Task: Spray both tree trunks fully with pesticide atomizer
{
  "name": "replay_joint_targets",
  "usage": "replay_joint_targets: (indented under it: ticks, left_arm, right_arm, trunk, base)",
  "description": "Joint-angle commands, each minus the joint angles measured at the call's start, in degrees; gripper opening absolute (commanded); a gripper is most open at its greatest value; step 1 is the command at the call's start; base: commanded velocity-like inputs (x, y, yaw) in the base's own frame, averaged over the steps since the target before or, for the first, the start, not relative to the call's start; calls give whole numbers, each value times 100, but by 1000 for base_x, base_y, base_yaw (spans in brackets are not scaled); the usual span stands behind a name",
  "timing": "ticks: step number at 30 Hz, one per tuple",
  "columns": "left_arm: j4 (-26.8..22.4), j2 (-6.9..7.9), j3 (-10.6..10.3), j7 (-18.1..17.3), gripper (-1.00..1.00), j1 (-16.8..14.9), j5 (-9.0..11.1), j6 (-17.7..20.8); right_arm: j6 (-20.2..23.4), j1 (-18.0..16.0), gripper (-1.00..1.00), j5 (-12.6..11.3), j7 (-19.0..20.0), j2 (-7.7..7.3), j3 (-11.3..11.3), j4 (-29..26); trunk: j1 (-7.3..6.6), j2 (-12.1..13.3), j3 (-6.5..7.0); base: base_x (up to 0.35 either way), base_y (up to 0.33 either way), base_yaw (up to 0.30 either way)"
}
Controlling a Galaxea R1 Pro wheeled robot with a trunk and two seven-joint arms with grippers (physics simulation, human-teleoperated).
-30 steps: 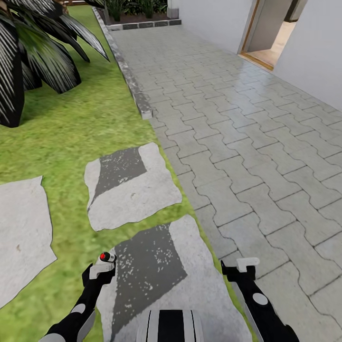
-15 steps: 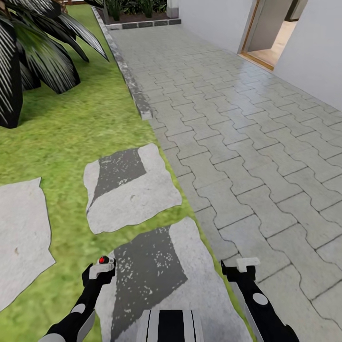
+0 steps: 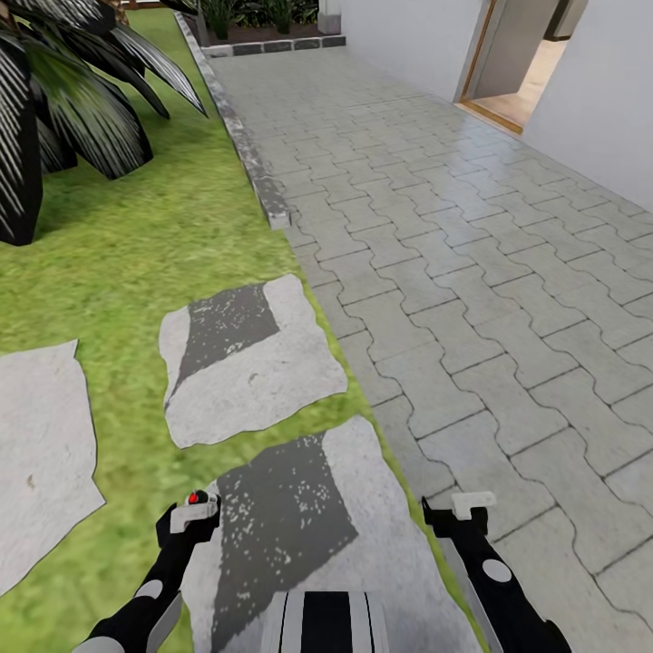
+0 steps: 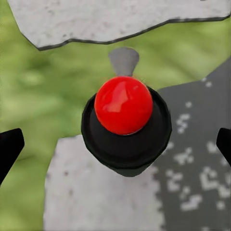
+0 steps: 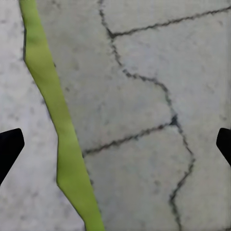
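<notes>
The pesticide atomizer [image 4: 125, 125] is a black cylinder with a round red cap and a small grey nozzle. Seen from above, it stands upright at the edge of a grey stepping stone [image 4: 96, 192]. My left gripper [image 4: 115, 149] hangs over it, open, its black fingertips [image 4: 9, 149] wide apart and clear of the body. In the head view the red cap of the atomizer [image 3: 193, 497] peeks out just beyond my left gripper [image 3: 193, 515]. My right gripper [image 3: 472, 501] is open with nothing in it, over the seam between stone and paving. The trees are in view.
Flat stepping stones [image 3: 249, 363] lie in the lawn [image 3: 118, 272] on the left. Grey interlocking paving [image 3: 472, 272] stretches ahead and right, edged by a low stone kerb [image 3: 258, 177]. Dark palms [image 3: 54, 109] stand at far left. A white wall with an open doorway [image 3: 521, 73] is at far right.
The whole view has crept slightly forward. The atomizer's red cap now sits a little closer to my left gripper. The right arm looks the same.
</notes>
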Motion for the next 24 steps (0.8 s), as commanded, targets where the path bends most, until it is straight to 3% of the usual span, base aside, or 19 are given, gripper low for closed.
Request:
replay_joint_targets:
  ticks: [1,11,12,24]
  left_arm:
    - [0,0,1,0,100,0,0,0]
    - [0,8,-1,0,100,0,6,0]
    - [0,8,-2,0,-100,0,7,0]
    - [0,1,-7,0,-100,0,0,2]
  right_arm:
    - [0,0,100,0,0,0,0,0]
    - [0,0,100,0,1,0,0,3]
    - [0,0,100,0,0,0,0,3]
    - [0,0,100,0,0,0,0,3]
  trunk:
    - [0,0,0]
    - [0,0,0]
    - [0,0,0]
    - [0,0,0]
  base:
    - [48,0,0]
    - [8,0,0]
    - [0,0,0]
    - [0,0,0]
